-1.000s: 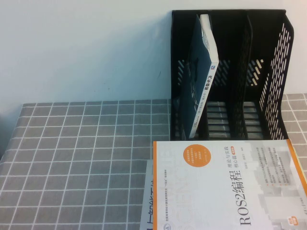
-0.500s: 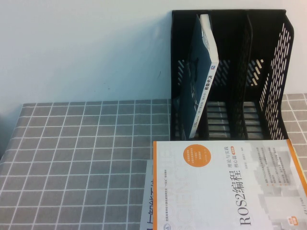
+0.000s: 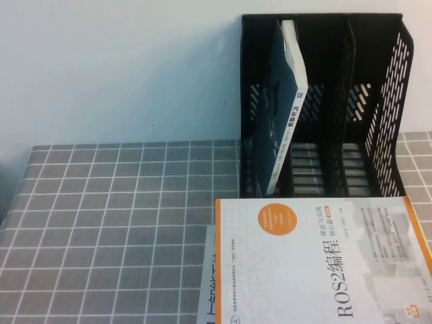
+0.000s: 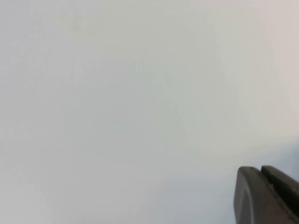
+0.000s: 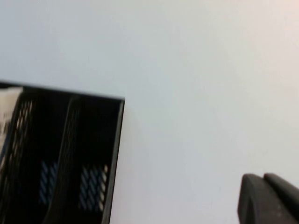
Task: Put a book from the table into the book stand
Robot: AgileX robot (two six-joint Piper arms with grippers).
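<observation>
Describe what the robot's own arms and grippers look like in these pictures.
Little shows. The left gripper is a dark, matte grey-brown block with rounded corners and a seam. The right gripper looks the same, darker. No cables or markings show; the high view shows neither arm.

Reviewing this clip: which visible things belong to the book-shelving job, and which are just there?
Job:
- black perforated plastic book stand
- white-and-orange ROS2 book lying flat on the table
- left gripper, facing the wall
- right gripper, facing the wall right of the stand

Just there:
- dark blue book leaning in the stand's left slot
- grey checked tablecloth
- partly hidden book underneath
</observation>
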